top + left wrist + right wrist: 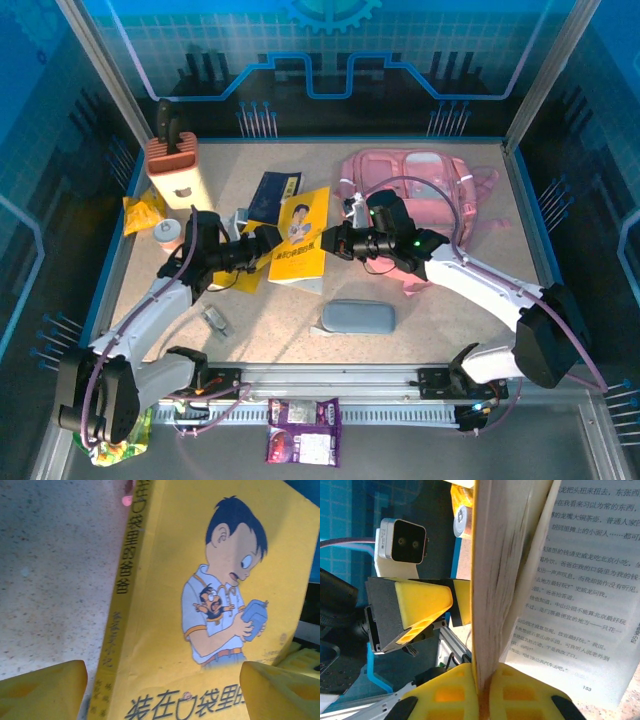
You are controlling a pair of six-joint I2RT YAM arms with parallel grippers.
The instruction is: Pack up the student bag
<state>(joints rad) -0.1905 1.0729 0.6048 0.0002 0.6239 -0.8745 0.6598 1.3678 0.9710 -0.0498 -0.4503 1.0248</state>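
While the right tool (481, 687) clenches a yellow book (300, 238) and left tool (162, 692) gapes, the student bag (432, 185) lies pink, pale-trimmed.

I count one student bag (420, 185), two books (yellow book (300, 235), blue book (272, 190)), one grey pencil case (358, 317), one bottle (178, 175).

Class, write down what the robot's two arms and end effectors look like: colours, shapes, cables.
The left arm and right arm have white shells, black joints and looping lilac cables. A green light glows on the right. The left end effector and right end effector are black with yellow wedge-shaped fingers.
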